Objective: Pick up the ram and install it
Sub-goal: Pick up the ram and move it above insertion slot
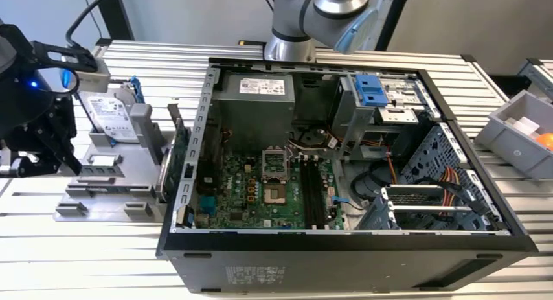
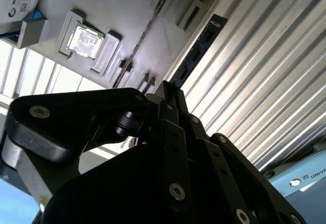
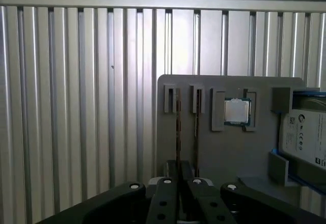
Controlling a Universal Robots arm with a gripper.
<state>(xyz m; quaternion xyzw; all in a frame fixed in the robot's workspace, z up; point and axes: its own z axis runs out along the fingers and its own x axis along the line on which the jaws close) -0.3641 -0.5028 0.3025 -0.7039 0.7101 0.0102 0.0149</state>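
Ribbed table (image 3: pixel 76 107) bears one gray tray (image 3: pixel 224 152): two slots (image 3: pixel 168 100), ram (image 3: pixel 178 132) edgewise, one processor (image 3: pixel 237 111); hand (image 3: pixel 182 170) closed.

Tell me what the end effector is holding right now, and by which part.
A ram stick, by one end: the end effector is shut on it, near the other ram in the gray holder.
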